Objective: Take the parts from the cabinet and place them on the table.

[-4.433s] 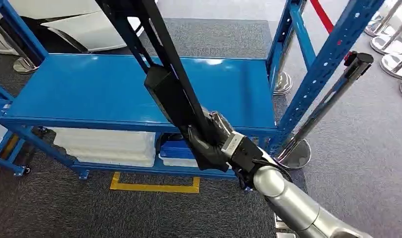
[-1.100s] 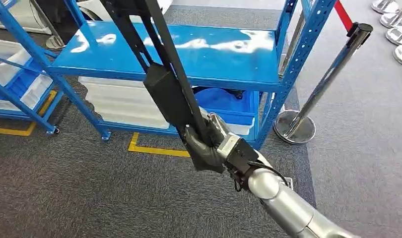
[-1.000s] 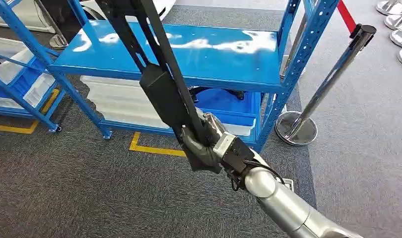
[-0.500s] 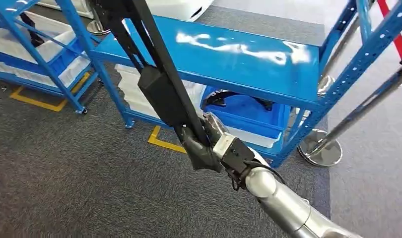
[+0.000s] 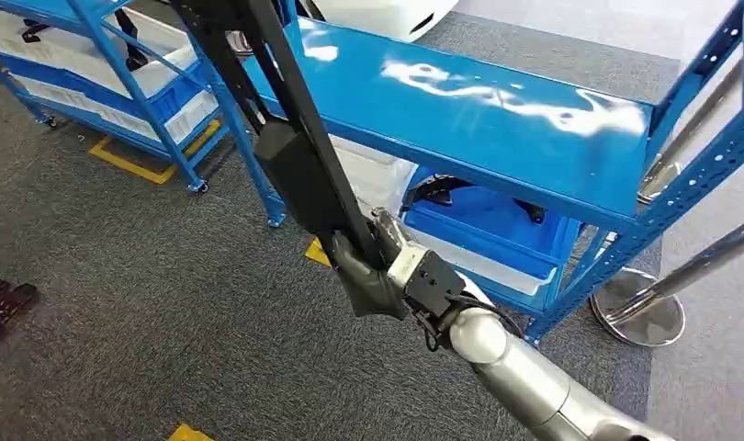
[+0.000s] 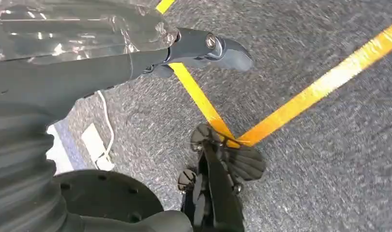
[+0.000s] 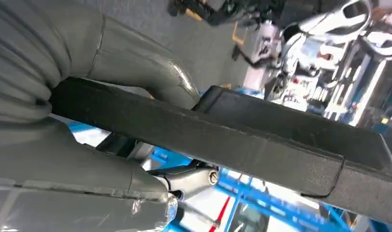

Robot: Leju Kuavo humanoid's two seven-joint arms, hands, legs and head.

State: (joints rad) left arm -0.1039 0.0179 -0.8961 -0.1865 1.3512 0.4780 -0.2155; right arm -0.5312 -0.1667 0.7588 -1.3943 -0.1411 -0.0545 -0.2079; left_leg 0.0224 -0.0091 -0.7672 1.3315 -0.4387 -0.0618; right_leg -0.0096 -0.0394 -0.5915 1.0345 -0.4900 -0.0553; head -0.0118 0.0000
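My right hand point(image 5: 373, 271) grips the lower end of a long black part point(image 5: 295, 175), a flat bar with a boxy block on it. The part slants up past the top of the head view, in front of the blue rack. Close up in the right wrist view, the thumb and fingers of the right hand point(image 7: 49, 159) wrap the black part point(image 7: 242, 140). My left hand point(image 6: 87, 63) hangs over grey carpet with its fingers stretched out and nothing in it.
The blue rack's bare shelf point(image 5: 497, 110) lies behind the part. Under it sit a blue bin point(image 5: 488, 216) with dark parts and white bins point(image 5: 373, 175). A second blue rack point(image 5: 120, 64) stands far left, and a stanchion base point(image 5: 639, 317) at right. Yellow tape point(image 5: 129, 161) marks the carpet.
The camera has swung left, so the rack and stanchion slid to the right of the picture and the second rack came in. My right hand keeps its hold on the black part.
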